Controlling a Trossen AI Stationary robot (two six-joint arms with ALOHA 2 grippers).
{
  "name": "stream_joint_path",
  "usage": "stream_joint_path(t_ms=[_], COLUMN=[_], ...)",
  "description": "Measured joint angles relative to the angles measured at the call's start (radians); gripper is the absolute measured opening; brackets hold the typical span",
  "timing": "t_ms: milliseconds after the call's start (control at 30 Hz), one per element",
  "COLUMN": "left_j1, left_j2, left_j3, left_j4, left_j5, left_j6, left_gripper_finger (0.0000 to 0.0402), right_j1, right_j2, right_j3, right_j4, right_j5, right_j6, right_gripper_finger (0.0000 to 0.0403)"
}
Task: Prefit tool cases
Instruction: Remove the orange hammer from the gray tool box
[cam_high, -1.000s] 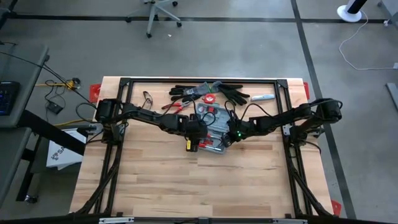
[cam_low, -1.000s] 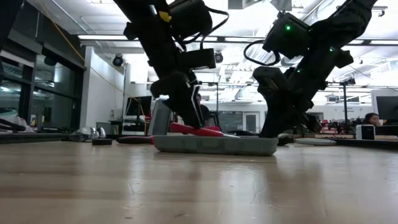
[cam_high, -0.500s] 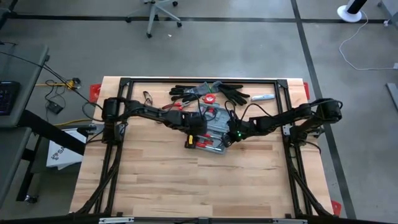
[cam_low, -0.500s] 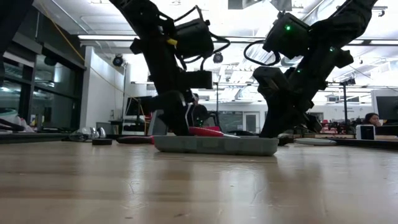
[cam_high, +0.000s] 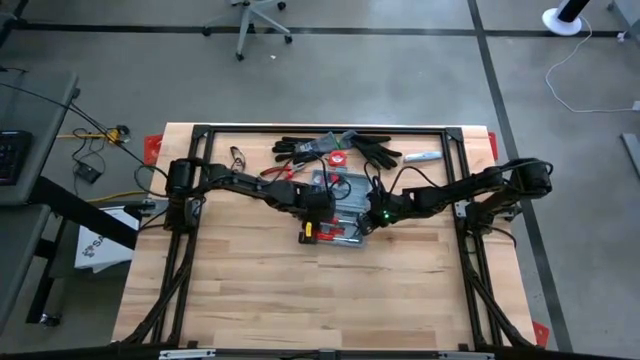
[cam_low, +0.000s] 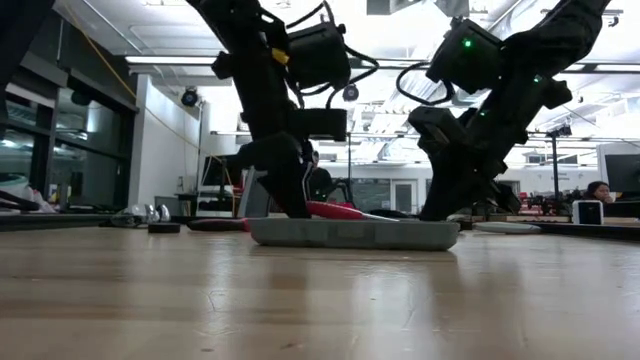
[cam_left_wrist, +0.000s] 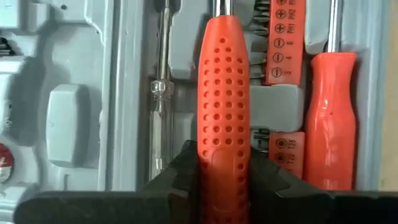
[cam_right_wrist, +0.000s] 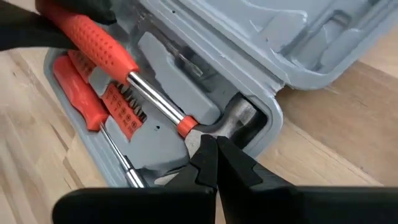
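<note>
The grey-blue tool case (cam_high: 345, 200) lies open on the table's middle, its flat underside (cam_low: 350, 234) on the wood. In its moulded tray lies a hammer with a red dotted handle (cam_left_wrist: 224, 93) and a steel shaft (cam_right_wrist: 155, 99). My left gripper (cam_high: 313, 215) stands over the case's left end, shut on that handle. My right gripper (cam_high: 362, 222) is shut, its tips (cam_right_wrist: 211, 146) at the hammer's head end (cam_right_wrist: 233, 118). The raised lid (cam_right_wrist: 311, 37) lies beyond. My left gripper pinches the hammer's red handle near its free end (cam_left_wrist: 224, 168) between its two fingers (cam_left_wrist: 180, 177). The fingers come from above, pointing down, and lie across the handle. The handle lies along the tray, showing a little above the case's rim (cam_low: 335, 210). My right gripper sets its shut fingertips on the hammer's neck, right beside the red collar (cam_right_wrist: 186, 127) and the steel head. The fingers come slanting down from the table's right side. The head sits in its recess in the tray.
A red-handled screwdriver (cam_left_wrist: 329, 124) and red bit strips (cam_left_wrist: 283, 37) lie in the tray beside the hammer. Black gloves (cam_high: 300, 148), a red-capped item (cam_high: 338, 158), pliers (cam_high: 280, 170) and a white tool (cam_high: 422, 157) lie along the far edge. Bare wood lies nearer.
My left gripper has come down a little over the hammer's handle. The red handle stays in the case, and my right gripper has kept still at the head end.
</note>
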Motion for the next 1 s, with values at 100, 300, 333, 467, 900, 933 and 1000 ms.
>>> stream_joint_path(t_ms=[100,300,333,467,900,933,1000], left_j1=[0.0,0.0,0.001,0.0,-0.067,-0.073,-0.081], left_j2=[-0.036,-0.144,-0.166,-0.259,-0.608,-0.627,-0.654], left_j3=[0.012,0.012,0.013,0.017,-0.346,-0.384,-0.446], left_j4=[-0.025,-0.089,-0.116,-0.352,-0.568,-0.563,-0.577], left_j5=[-0.003,-0.055,-0.063,-0.11,-0.056,-0.041,0.001], left_j6=[-0.042,-0.1,-0.117,-0.192,-0.569,-0.611,-0.678], left_gripper_finger=[0.0066,0.0066,0.0066,0.0066,0.0066,0.0066,0.0066], right_j1=[0.0,0.0,0.0,0.001,0.022,0.022,0.023], right_j2=[-0.058,-0.154,-0.166,-0.198,-0.205,-0.205,-0.205], right_j3=[-0.003,-0.001,-0.001,0.0,0.002,0.002,0.003], right_j4=[-0.028,-0.059,-0.062,-0.066,-0.071,-0.072,-0.072], right_j5=[0.037,0.112,0.112,0.117,0.13,0.13,0.13], right_j6=[0.0,0.0,0.0,0.0,0.0,0.0,0.0], right_gripper_finger=[0.0,0.0,0.0,0.0,0.0,0.0,0.0])
